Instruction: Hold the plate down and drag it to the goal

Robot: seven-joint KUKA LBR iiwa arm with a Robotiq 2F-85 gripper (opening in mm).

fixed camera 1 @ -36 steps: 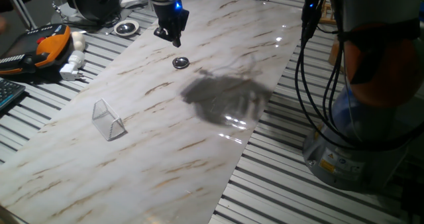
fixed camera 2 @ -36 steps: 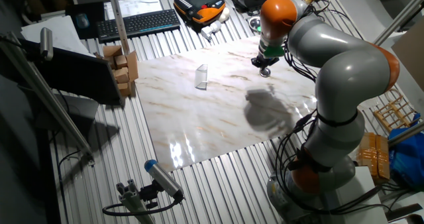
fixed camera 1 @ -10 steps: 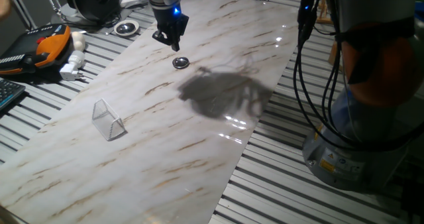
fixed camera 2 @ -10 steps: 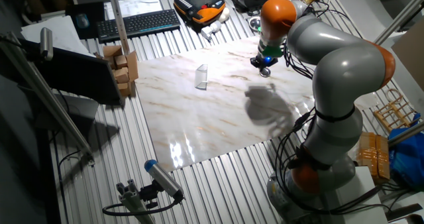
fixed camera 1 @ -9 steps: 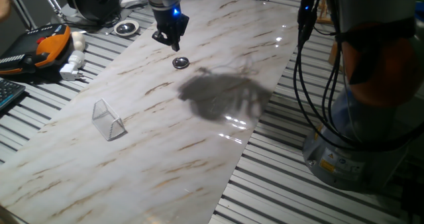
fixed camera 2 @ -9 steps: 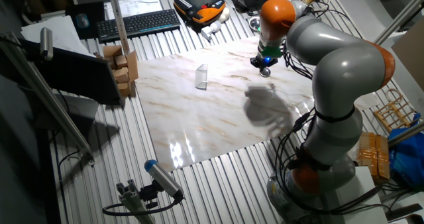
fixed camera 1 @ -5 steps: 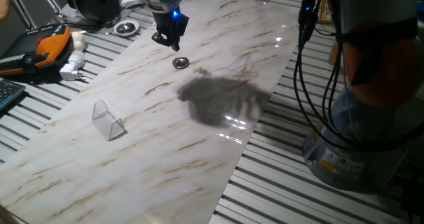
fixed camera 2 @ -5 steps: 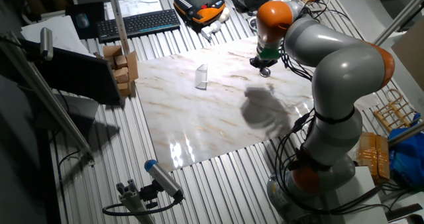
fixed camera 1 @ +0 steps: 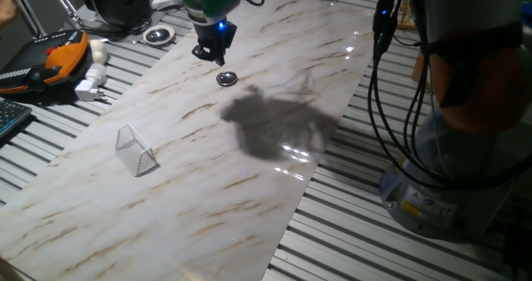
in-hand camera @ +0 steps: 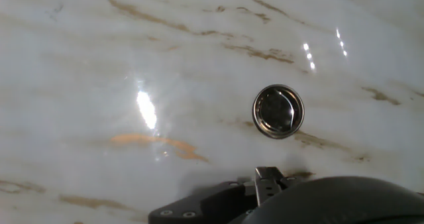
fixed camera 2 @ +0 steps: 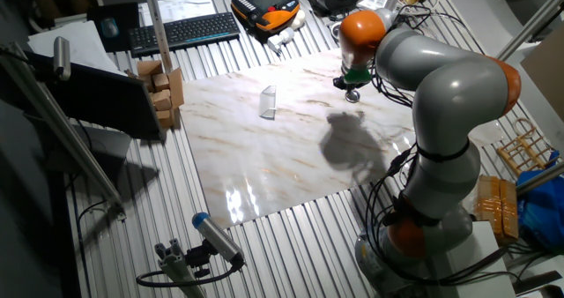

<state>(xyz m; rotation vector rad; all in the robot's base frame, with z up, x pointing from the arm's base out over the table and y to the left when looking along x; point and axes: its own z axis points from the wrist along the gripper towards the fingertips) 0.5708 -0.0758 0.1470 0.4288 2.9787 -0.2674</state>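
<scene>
The plate is a tiny shiny silver disc with a dark centre, lying flat on the marble board; it shows in the hand view and, just below the gripper tip, in the other fixed view. My gripper hangs above the board just behind the plate, apart from it, with fingers together and nothing held; it also shows in the other fixed view. The goal is a clear plastic wedge far toward the near left of the board, also seen in the other fixed view.
A larger silver dish lies off the board at the back left. An orange pendant, a white plug and a keyboard lie beside the board. The arm's base and cables stand at the right.
My gripper has moved slightly down, closer to the plate. The plate and the goal have not moved.
</scene>
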